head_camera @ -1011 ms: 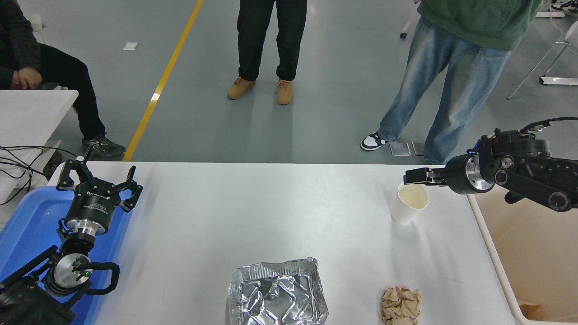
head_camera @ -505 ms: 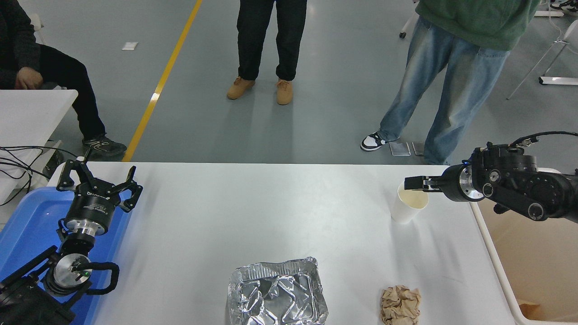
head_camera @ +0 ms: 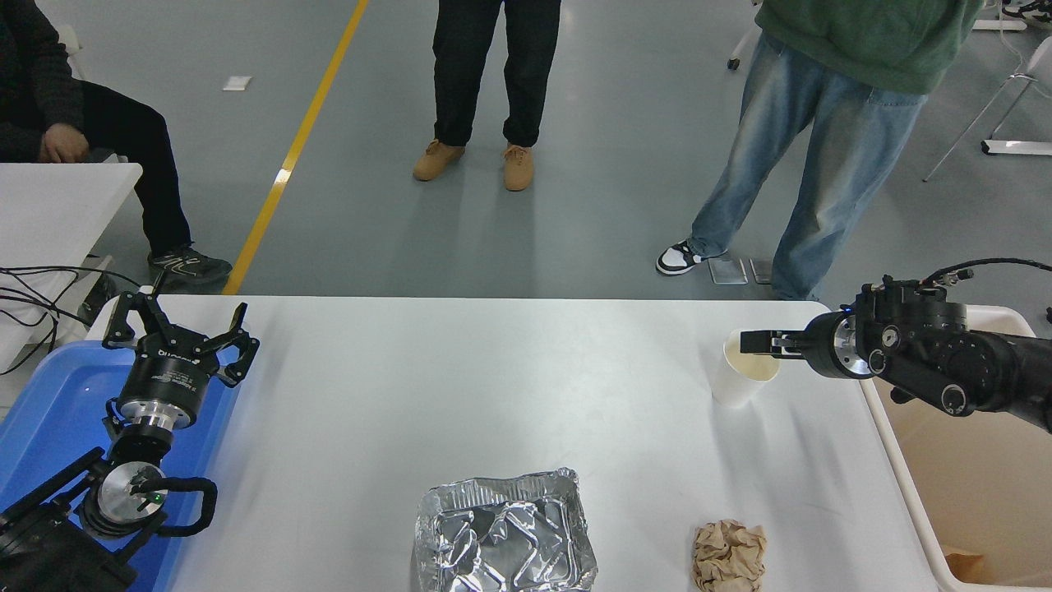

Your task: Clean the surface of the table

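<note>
- Table (head_camera: 493, 386): the big white top fills the middle of the view. Three bits of rubbish lie on it: a paper cup (head_camera: 742, 372) upright near the far right edge, a crumpled foil tray (head_camera: 503, 541) at the near edge, and a paper ball (head_camera: 728, 555) to the tray's right.
- Right claw (head_camera: 749, 343) reaches in from the right, level with the cup's rim, tips pointing left across the cup's mouth. The fingers look close together; whether they pinch the rim or only hang over it, I cannot tell.
- The cup sits directly under and just left of this claw, its long axis upright, so the right arm is much nearer.
- A beige bin (head_camera: 953, 460) stands just beyond the table's right edge, probably where the cup should go.
- Left claw (head_camera: 177, 333) is parked at lower left over a blue tray (head_camera: 49, 411), fingers spread and holding nothing.
</note>
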